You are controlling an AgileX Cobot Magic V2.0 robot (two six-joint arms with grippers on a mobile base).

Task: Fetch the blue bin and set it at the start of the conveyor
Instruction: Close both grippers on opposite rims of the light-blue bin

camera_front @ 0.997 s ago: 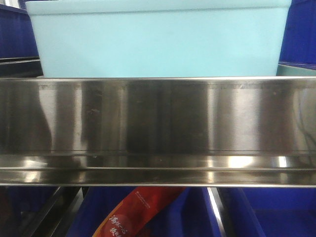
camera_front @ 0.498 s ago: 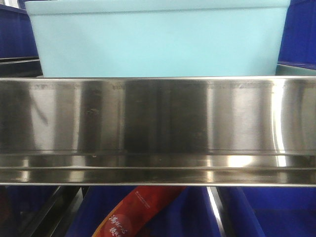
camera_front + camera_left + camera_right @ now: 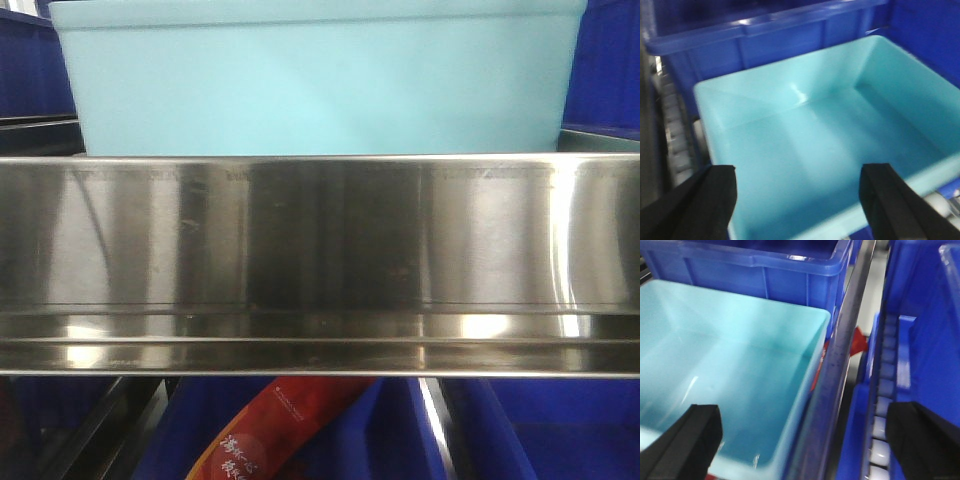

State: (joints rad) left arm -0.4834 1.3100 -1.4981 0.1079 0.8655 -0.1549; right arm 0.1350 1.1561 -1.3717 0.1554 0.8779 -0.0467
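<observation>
The bin sits on the shelf just behind the steel rail, which hides its base in the front view. Dark blue crates stand close behind the bin and on either side of it, and a red packet shows on the level below it. The conveyor start is in no view, so the fetch half of the task is in hand and the bin looks not yet lifted. The left claw hangs over the bin's open, empty inside with its fingers wide apart, one near the bin's side wall by the rollers, the other above the bin's near rim; it touches nothing. The right claw is also spread wide and holds nothing. One of its fingers is over the bin's floor and the other is out beyond the bin, above the neighbouring crate, so that the bin's wall and a metal bar lie between them. The next move, as I judge it, calls for each claw to drop onto its own side of the bin's rim band and close on the wall alone. The right claw must avoid catching the bar. Both arms must then lift together so that the bin clears the rail.
</observation>
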